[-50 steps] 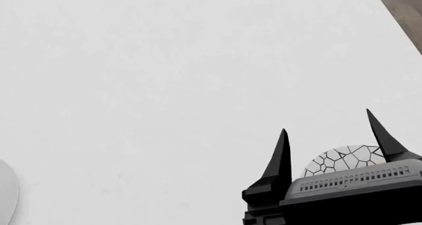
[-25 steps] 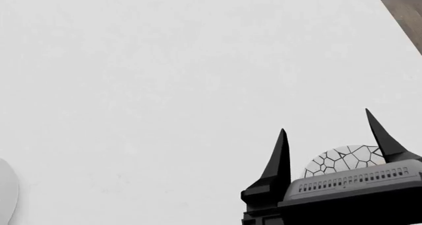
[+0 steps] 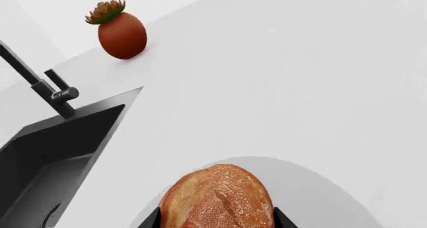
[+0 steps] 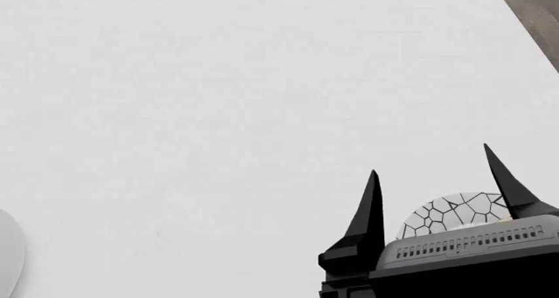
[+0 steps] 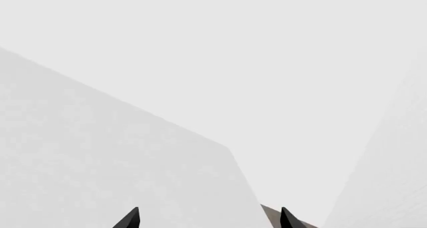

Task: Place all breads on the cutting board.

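A dark reddish-brown bread (image 3: 217, 193) sits over a plain white round plate (image 3: 327, 188) in the left wrist view. My left gripper (image 3: 217, 219) is shut on it, one black fingertip (image 3: 152, 221) pressed to each side. The left gripper is outside the head view, where only the plate's rim (image 4: 5, 252) shows at the left edge. My right gripper (image 4: 431, 159) stands open above the white counter at the lower right, holding nothing. In its own wrist view, the right gripper (image 5: 209, 214) shows only bare counter between its tips. The cutting board is out of view.
A white plate with a black cracked-mosaic rim (image 4: 454, 209) lies just behind the right gripper. A black sink (image 3: 47, 163) with a black faucet (image 3: 40, 82) is set into the counter near the bread. A round red-brown pot with a green plant (image 3: 121, 32) stands beyond it. Wooden floor (image 4: 535, 23) shows past the counter's far right edge.
In the head view the right gripper's body has sunk very slightly. Nothing else has moved.
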`<state>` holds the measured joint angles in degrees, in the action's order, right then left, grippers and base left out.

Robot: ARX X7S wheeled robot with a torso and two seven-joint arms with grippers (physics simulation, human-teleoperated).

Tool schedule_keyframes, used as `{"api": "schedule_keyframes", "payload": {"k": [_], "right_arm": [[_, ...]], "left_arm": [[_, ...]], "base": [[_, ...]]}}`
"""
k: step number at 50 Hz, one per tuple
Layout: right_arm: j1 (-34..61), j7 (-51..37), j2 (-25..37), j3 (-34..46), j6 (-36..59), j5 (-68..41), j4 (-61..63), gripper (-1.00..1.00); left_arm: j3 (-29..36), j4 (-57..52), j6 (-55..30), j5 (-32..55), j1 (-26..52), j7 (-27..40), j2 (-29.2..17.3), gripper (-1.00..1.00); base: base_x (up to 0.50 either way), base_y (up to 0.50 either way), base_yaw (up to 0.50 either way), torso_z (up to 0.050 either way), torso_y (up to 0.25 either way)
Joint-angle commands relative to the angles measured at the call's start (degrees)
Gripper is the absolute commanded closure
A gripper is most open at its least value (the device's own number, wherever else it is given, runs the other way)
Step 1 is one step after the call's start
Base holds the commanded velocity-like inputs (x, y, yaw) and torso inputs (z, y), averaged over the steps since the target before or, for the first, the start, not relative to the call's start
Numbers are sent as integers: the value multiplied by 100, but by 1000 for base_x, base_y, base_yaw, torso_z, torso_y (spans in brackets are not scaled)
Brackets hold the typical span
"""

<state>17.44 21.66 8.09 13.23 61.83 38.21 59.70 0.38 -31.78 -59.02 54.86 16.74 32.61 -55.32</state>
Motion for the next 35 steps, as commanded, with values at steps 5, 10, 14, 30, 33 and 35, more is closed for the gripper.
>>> {"api": "schedule_keyframes", "payload": {"k": [5,10,14,30,33,35], "right_arm": [[295,434,-218,54,325,679,3,-100],[376,1266,-643,27,197,1744,22,-100],[269,1425,-806,-359,-27,1836,29,-100],[-1718,66,-807,-3318,-1884,-1166,30,-100],[-1888,-48,-807,-3557,-2028,-1381,30,-100],[-2137,-196,-807,-4035,-2262,-1750,30,-100]], "left_arm": [[-1050,-1272,-833,1098,503,756,-9,100],[-1110,-1395,-814,1195,638,828,-22,100],[-1017,-1256,-547,802,565,560,-33,100],[-93,-970,-728,435,1624,626,222,100],[-188,-1059,-866,647,1702,749,213,100],[-177,-1065,-897,676,1735,771,212,100]], "base": [[0,0,0,0,0],[0,0,0,0,0],[0,0,0,0,0],[0,0,0,0,0],[0,0,0,0,0],[0,0,0,0,0]]}}
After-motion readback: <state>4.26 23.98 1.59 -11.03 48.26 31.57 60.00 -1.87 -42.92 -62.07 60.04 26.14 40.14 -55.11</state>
